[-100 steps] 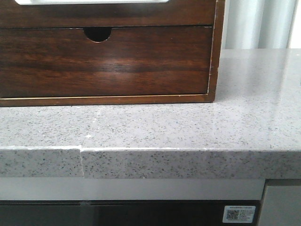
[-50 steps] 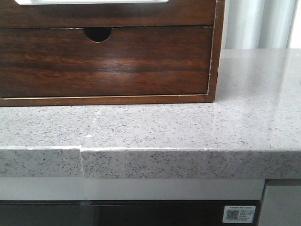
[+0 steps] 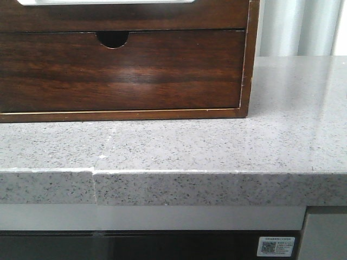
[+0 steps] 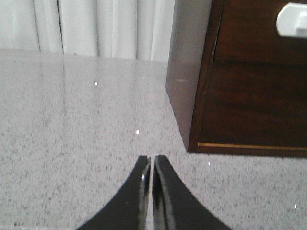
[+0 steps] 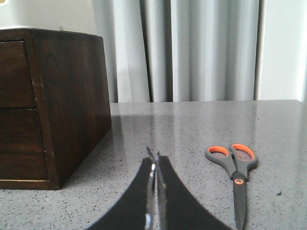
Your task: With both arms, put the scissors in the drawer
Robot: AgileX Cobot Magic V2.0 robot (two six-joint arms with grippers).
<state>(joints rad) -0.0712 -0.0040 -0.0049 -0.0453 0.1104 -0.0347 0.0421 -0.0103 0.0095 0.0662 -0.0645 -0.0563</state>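
The scissors (image 5: 236,168), grey with orange-lined handles, lie flat on the grey counter in the right wrist view, off to one side of my right gripper (image 5: 154,159), which is shut and empty. The drawer (image 3: 124,16) is the upper dark glossy front of the wooden chest, closed, with a white area (image 3: 105,1) at its top edge. It also shows in the left wrist view (image 4: 249,33). My left gripper (image 4: 151,161) is shut and empty over the counter, near the chest's corner. Neither gripper shows in the front view.
The lower drawer (image 3: 119,73), with a half-round finger notch (image 3: 113,38), is closed. The chest (image 5: 72,105) stands on the speckled grey counter (image 3: 217,146), whose front edge (image 3: 206,187) has a seam. Pale curtains (image 5: 192,48) hang behind.
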